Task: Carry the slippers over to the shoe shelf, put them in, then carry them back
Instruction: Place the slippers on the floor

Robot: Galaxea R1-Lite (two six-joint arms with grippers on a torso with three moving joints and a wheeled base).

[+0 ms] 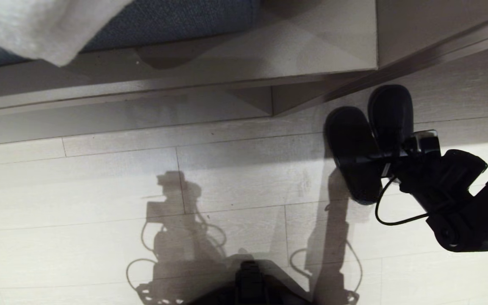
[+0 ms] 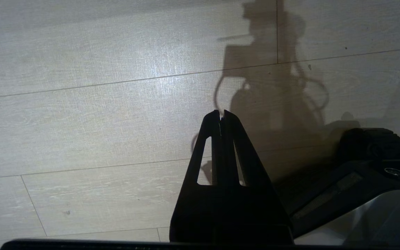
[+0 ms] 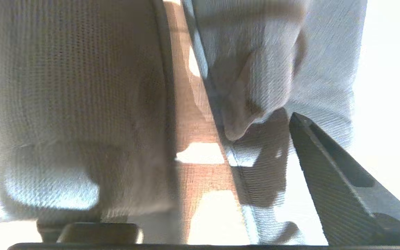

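Slippers [image 1: 356,146] sit side by side on the pale plank floor [image 1: 100,190], dark pair, toes toward the low beige-grey unit [image 1: 333,38], just in front of its base edge, not inside any cubby. R gripper [image 1: 390,159] is right over the pair, reaching in from the right side of the head view, black arm behind it w/ a looped cable. In the R wrist view the knit fabric of both slippers fills the frame, one finger [image 3: 328,180] visible beside the nearer slipper, the other finger at the frame edge, a wide gap between them, so jaws are spread, nothing pinched; can't tell if a finger touches the fabric. L gripper [image 2: 221,119] hangs over bare floor away from the slippers, pointed down, jaws pressed together, empty. Robot's shadow falls across the planks mid-frame. Blue cushion [image 1: 176,21] and a white cloth [image 1: 36,25] lie on top of the unit, upper left in head view.
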